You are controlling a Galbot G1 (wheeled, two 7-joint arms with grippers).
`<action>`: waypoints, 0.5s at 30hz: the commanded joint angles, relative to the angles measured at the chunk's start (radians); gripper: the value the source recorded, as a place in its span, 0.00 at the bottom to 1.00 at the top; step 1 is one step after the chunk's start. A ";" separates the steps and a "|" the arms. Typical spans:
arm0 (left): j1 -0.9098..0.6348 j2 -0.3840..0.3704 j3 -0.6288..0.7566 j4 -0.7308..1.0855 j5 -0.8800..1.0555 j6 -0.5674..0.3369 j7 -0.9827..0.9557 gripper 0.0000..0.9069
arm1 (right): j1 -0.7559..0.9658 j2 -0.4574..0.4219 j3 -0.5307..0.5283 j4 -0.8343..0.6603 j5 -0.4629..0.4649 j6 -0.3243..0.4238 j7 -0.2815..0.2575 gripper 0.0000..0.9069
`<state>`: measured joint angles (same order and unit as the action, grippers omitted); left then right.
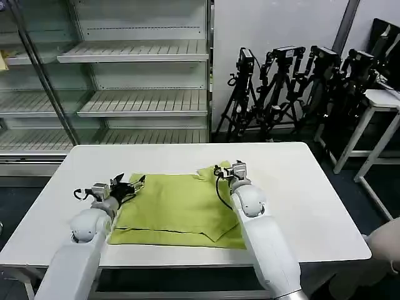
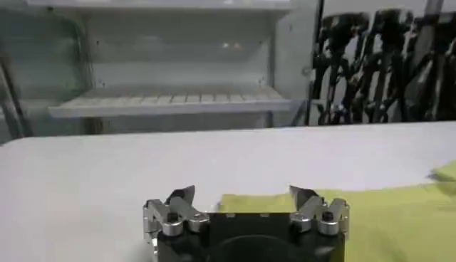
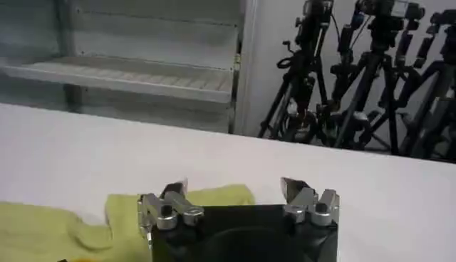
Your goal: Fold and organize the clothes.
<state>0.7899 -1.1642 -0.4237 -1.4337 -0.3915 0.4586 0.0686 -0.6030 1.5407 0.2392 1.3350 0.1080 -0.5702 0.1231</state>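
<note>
The left gripper [image 1: 133,185] hangs with its jaws spread and empty at the left edge of the lime T-shirt [image 1: 178,206], near its far left corner. The right gripper [image 1: 230,170] is likewise spread and empty over the shirt's far right corner, where a sleeve bunches. The shirt lies partly folded into a rough rectangle toward the near edge of the white table [image 1: 312,200], roughly midway between its left and right edges. The step looks like a fresh grasp for another fold: each gripper must drop and pinch the thin fabric at its corner, then both lift together. Beyond the table stand empty shelves [image 1: 144,100] and tripods [image 1: 281,87].
</note>
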 commanded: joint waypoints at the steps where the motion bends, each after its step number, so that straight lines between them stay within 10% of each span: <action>1: -0.104 -0.002 0.007 0.137 0.009 0.110 -0.004 1.00 | 0.009 0.005 -0.005 -0.026 0.023 -0.010 0.027 1.00; 13: -0.103 -0.014 0.008 0.134 -0.005 0.119 0.012 1.00 | 0.021 0.022 -0.005 -0.065 0.031 -0.010 0.021 0.97; 15: -0.102 -0.014 0.006 0.132 -0.005 0.119 0.013 0.98 | 0.023 0.024 -0.004 -0.070 0.039 -0.010 0.021 0.03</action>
<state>0.7098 -1.1754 -0.4184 -1.3333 -0.3942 0.5476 0.0752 -0.5851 1.5612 0.2347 1.2835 0.1342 -0.5775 0.1375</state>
